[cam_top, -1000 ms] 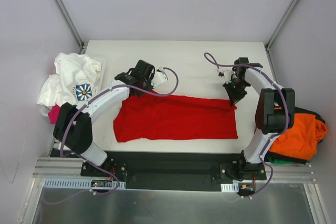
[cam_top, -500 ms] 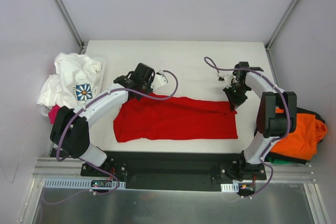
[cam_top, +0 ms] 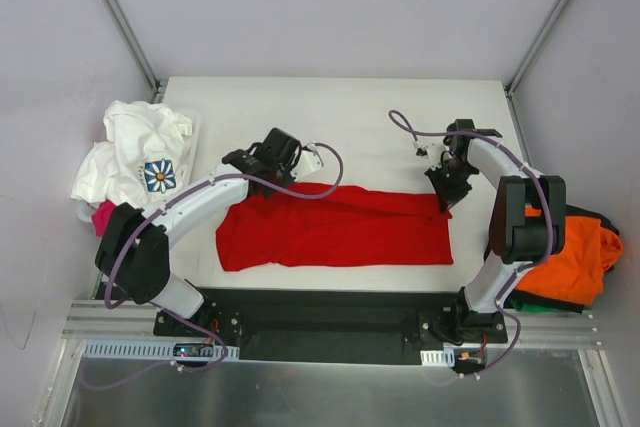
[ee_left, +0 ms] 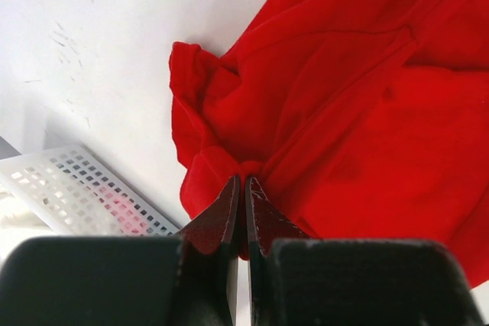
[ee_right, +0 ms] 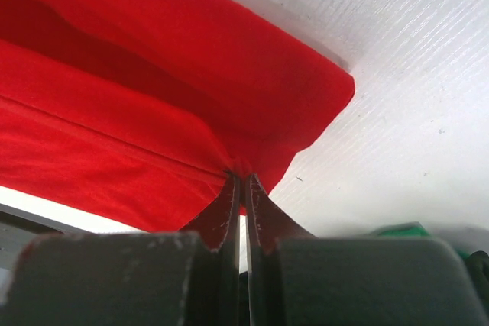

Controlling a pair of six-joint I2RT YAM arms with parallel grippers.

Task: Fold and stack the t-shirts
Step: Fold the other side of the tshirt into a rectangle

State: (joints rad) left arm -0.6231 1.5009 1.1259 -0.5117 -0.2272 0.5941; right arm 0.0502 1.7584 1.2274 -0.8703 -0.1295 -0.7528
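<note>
Left gripper (ee_left: 244,188) and right gripper (ee_right: 243,185) each have jaws clamped on a thin pinch of the red shirt's (cam_top: 340,227) edge; uneven pulling could slip one corner, skewing the fold

A white worktop (cam_top: 380,112) filled the middle of the top view. Its surface looked matte, with a few faint scuffs in the left wrist view and a fine grain in the right wrist view. Pale grey walls (cam_top: 330,7) closed it in at the back and on both sides. 2 slanted metal struts rose from the far corners, the left strut (cam_top: 118,17) and the right strut (cam_top: 560,17). A white perforated basket (ee_left: 72,188) sat at the worktop's left side. A black base plate (cam_top: 320,319) lay along the near edge, beside a silver rail (cam_top: 105,322). Nearest the camera lay a brushed metal sheet (cam_top: 320,392).
</note>
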